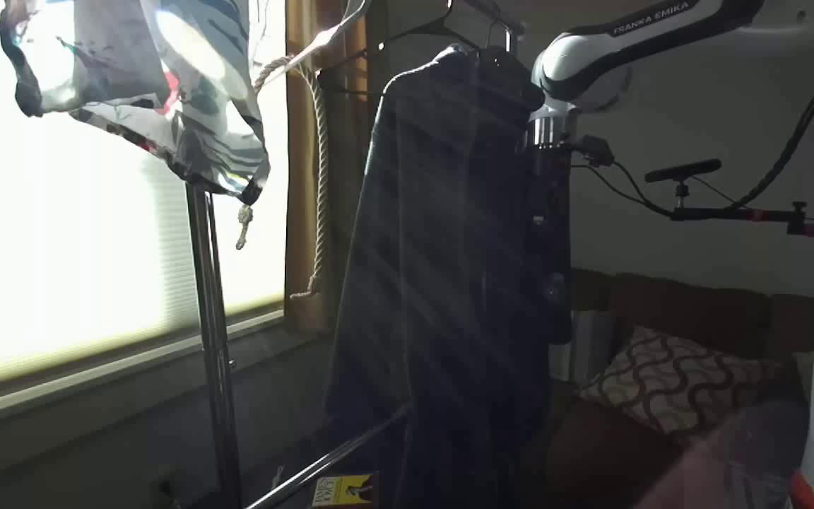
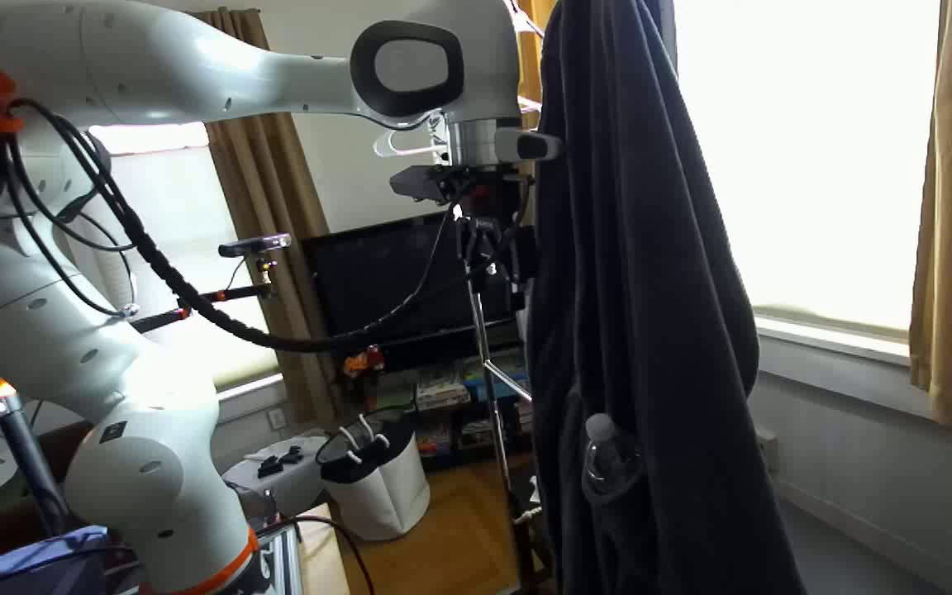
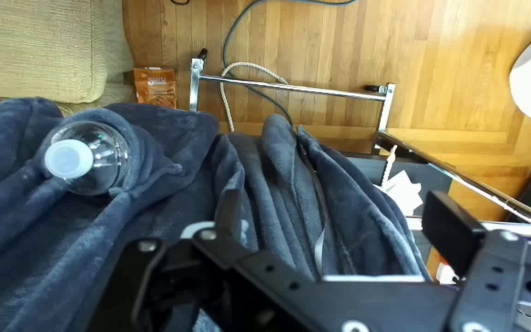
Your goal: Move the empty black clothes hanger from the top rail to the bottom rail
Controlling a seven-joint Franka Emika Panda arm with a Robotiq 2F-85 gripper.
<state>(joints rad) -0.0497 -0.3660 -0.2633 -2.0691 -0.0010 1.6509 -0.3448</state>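
Observation:
The black hanger (image 1: 435,29) hangs from the top rail (image 1: 499,14) in an exterior view, its hook cut by the frame's top and its right part behind the dark robe (image 1: 449,247). The bottom rail (image 1: 336,456) runs behind the robe; a short piece also shows in an exterior view (image 2: 511,385). My gripper (image 2: 496,285) points down beside the robe, well below the top rail. In the wrist view its fingers (image 3: 339,221) are wide apart with nothing between them; robe folds lie beyond. The hanger is out of view in the wrist view.
A bottle (image 3: 85,157) sits in the robe's pocket. A patterned garment (image 1: 202,120) and a rope (image 1: 320,177) hang towards the window. The rack's upright pole (image 2: 497,430) stands away from the gripper. The robe hangs close against the arm's wrist.

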